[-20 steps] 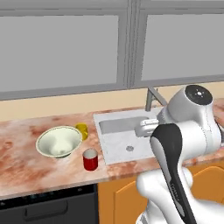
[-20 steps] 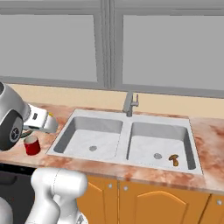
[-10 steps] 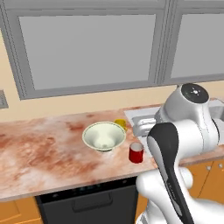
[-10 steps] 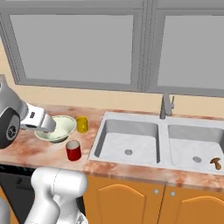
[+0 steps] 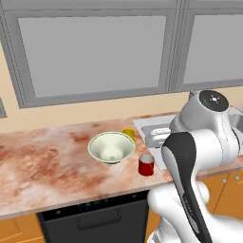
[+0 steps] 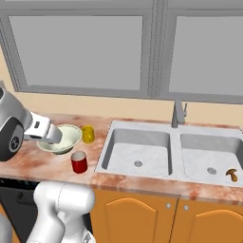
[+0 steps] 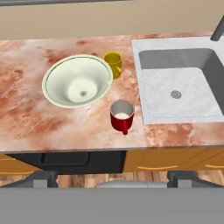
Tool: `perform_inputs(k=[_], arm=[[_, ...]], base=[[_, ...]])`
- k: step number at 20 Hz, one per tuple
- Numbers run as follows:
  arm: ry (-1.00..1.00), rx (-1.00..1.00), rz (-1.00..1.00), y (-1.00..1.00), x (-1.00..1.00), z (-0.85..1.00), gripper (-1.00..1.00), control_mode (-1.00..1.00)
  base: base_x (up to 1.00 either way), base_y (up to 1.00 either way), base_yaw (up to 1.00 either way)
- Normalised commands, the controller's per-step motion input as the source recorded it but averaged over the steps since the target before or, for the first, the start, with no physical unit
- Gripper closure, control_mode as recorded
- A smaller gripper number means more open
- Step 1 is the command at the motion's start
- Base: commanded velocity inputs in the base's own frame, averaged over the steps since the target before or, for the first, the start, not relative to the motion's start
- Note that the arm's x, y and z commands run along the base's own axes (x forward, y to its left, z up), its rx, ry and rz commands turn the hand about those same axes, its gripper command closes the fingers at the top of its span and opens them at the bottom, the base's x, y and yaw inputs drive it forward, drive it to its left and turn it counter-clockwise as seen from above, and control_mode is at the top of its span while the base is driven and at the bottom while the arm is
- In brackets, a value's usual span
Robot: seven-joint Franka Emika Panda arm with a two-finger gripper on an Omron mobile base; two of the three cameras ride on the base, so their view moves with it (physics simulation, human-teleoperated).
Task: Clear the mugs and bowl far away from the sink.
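Lower centre, hand view: red mug upright, handle toward frame bottom. Yellow mug partly behind bowl. Gripper open.

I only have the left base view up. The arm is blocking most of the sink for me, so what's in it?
Observer: The right basin of the sink holds a small brown thing near its drain.
Operator: Does the red mug have a handle?
Observer: Yes, the hand view shows the red mug with its handle toward the counter's front edge.
Operator: And the yellow one?
Observer: The yellow mug stands close beside the bowl, between it and the sink.
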Motion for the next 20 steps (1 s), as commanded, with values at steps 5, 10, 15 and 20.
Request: perform_inputs(k=[5,10,15,20], arm=[[0.00,0.00,0.00,0.00,0.00,0.00,-1.00,1.00],[0.07,0.08,0.00,-0.05,-0.01,-0.13,-1.00,-1.00],[0.07,0.07,0.00,-0.10,-0.10,-0.16,-1.00,-1.00],[0.14,0.00,0.04,0.00,-0.12,-0.39,-1.00,-1.00]], base=[[-0.17,0.00,0.00],[0.00,0.00,0.00],[0.00,0.00,0.00],[0.00,0.00,0.00]])
